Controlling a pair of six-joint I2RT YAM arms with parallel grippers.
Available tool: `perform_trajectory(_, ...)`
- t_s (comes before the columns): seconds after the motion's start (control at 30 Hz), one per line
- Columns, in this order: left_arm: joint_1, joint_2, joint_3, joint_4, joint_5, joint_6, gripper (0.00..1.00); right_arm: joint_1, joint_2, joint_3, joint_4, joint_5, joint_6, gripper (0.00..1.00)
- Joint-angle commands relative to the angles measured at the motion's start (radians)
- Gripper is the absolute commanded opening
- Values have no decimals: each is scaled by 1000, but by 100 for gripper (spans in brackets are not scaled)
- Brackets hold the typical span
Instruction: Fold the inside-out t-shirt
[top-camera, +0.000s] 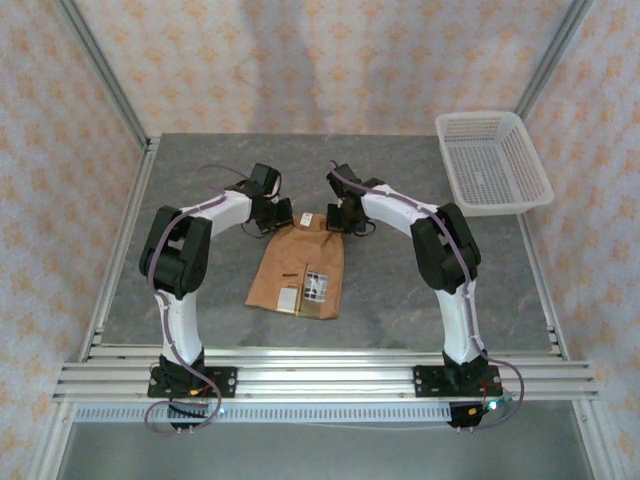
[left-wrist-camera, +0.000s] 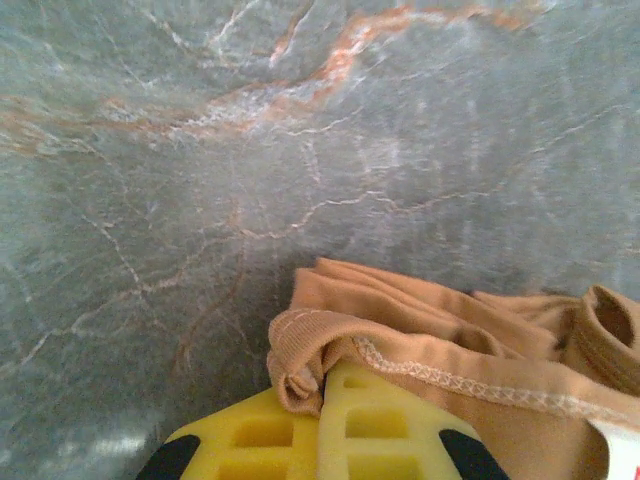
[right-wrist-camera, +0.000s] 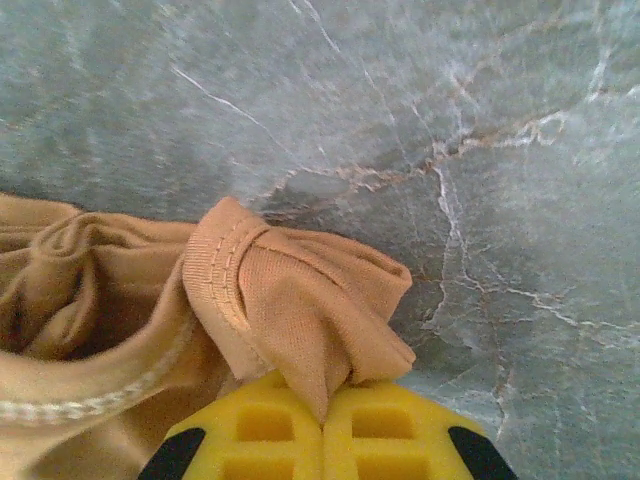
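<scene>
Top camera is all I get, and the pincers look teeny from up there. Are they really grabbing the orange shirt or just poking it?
Observer: Really grabbing. On the left wrist camera the left pincer is shut on a ribbed edge of the t-shirt.
Operator: And the other one?
Observer: On the right wrist camera the right pincer is shut on a bunched fold that has a stitched hem.
Operator: What do the pincers look like close up?
Observer: They have yellow pads with square hollows, pressed together with the cloth caught between them.
</scene>
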Motion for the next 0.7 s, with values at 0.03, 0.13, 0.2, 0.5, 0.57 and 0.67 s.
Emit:
perform_trajectory(0.03, 33, -105, 116, -55, 2, -5, 0, -41, -91, 114, -38, 15, -40, 0)
perform_trajectory(0.13, 66, -96, 214, -77, 34, -16, 0, -75, -82, 231, -73, -6, -39, 0)
perform_trajectory(0.2, 79, -81, 299, -100, 45, -18, 0, -93, -66, 339, -104, -23, -42, 0)
perform_trajectory(0.5, 93, -63, 638, -116, 52, -29, 0, -123, 84, 971, -338, -90, -129, 0)
perform_trajectory(0.57, 89, -149, 534, -44, 50, -32, 0, -122, 42, 884, -329, -130, -142, 0)
perform_trajectory(0.67, 65, -262, 277, 86, 40, -33, 0, -101, -121, 472, -150, -161, -137, 0)
